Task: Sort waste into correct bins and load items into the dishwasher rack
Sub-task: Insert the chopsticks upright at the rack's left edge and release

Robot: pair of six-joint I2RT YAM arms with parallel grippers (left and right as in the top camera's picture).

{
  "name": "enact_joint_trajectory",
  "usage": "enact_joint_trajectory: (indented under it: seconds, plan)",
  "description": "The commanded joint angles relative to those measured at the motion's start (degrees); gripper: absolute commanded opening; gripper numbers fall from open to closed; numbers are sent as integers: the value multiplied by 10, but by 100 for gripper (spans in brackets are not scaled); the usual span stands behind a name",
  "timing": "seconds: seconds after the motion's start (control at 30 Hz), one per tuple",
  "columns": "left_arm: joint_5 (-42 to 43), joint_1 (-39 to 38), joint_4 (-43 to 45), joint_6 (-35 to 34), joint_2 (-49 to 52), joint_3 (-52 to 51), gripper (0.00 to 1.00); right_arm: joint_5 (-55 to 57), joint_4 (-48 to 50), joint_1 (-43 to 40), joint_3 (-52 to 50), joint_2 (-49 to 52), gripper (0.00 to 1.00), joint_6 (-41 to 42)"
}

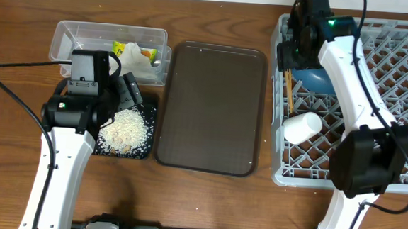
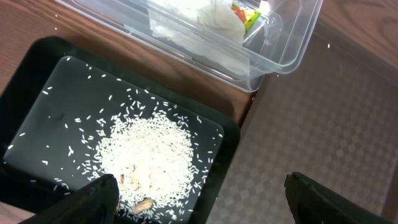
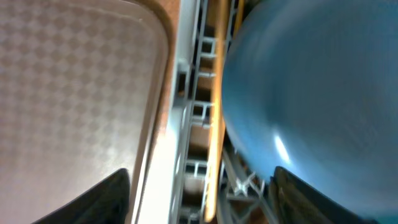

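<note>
2 white robot arms: left arm (image 1: pixel 59 162), right arm (image 1: pixel 349 66). 2 bins: 1 clear tub (image 1: pixel 88 31), 1 black tray (image 2: pixel 37 93). 1 brown serving tray (image 1: pixel 211 108). 1 grey rack (image 1: pixel 407 49) holds 1 blue dish (image 1: pixel 312 78), 1 white bowl (image 1: pixel 302 126) and wooden chopsticks (image 1: pixel 288 91) — 1 or 2, cannot tell. 1 napkin (image 2: pixel 186 22), 1 wrapper (image 2: pixel 245 15), 1 rice pile (image 2: pixel 149 155) — grains uncountable.

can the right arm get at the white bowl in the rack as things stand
Probably yes: the white bowl lies uncovered in the dishwasher rack, beside the right arm. The right gripper is open at the rack's far left corner and would need to draw back.
</note>
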Motion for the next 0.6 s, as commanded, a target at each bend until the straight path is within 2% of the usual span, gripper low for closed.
enact_joint_trajectory:
  seconds: [0.0,0.07,0.1,0.4,0.57]
  plan:
    - [-3,2,0,-3,3,6,88,-18,-37,5,52,-71,75,3]
    - [-3,2,0,-3,3,6,88,-18,-75,8,69,-104,78,3]
    - [-3,2,0,-3,3,6,88,-18,-95,10,73,-125,99,3]
    - [-3,2,0,-3,3,6,88,-16,-160,17,73,-284,99,3]
    - [-3,2,0,-3,3,6,88,50,-207,9,73,-346,99,14]
